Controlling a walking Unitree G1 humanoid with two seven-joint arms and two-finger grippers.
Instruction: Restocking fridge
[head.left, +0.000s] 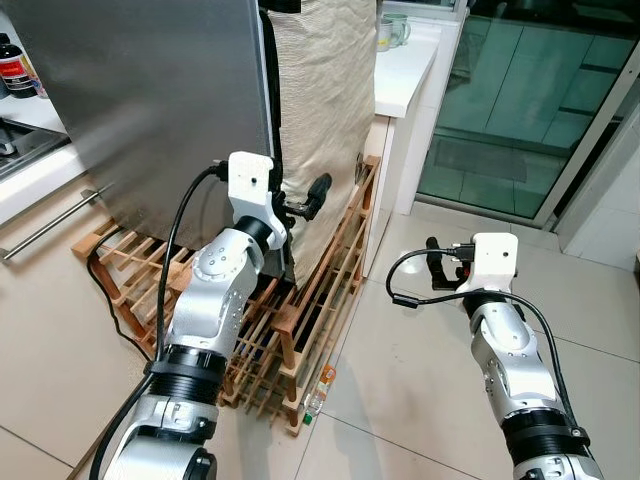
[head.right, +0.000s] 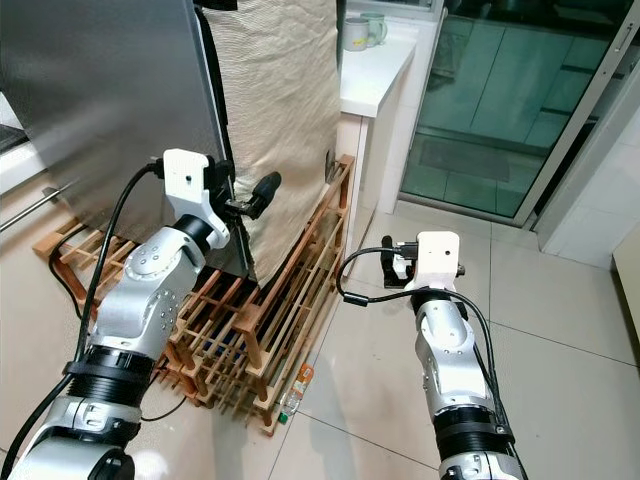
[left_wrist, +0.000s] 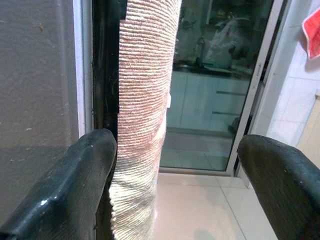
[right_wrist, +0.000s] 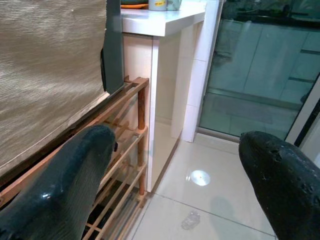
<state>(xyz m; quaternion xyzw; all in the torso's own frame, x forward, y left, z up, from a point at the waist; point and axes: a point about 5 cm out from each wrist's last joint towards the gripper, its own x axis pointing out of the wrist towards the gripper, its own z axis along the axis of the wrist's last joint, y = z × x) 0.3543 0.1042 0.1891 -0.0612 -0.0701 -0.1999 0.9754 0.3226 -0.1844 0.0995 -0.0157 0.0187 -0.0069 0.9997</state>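
Observation:
The fridge has a brushed steel door (head.left: 150, 100), and a beige ribbed cloth (head.left: 325, 110) hangs over its side. It stands on a low wooden slatted rack (head.left: 310, 300). My left gripper (head.left: 305, 200) is raised at the door's right edge, level with the dark seam (left_wrist: 102, 75) between door and cloth. Its fingers (left_wrist: 65, 190) are spread wide with nothing held, so it is open. My right gripper (head.left: 437, 265) hovers high over the tiled floor to the right of the rack. It is open and empty, pointing toward the rack's end (right_wrist: 140, 115).
A small plastic bottle (head.left: 316, 390) lies on the floor by the rack's front corner. A white counter (head.left: 405, 70) with cups (head.left: 392, 30) stands behind the fridge. Sliding glass doors (head.left: 520, 100) are at the right. A black cable (head.left: 110, 290) runs under the rack.

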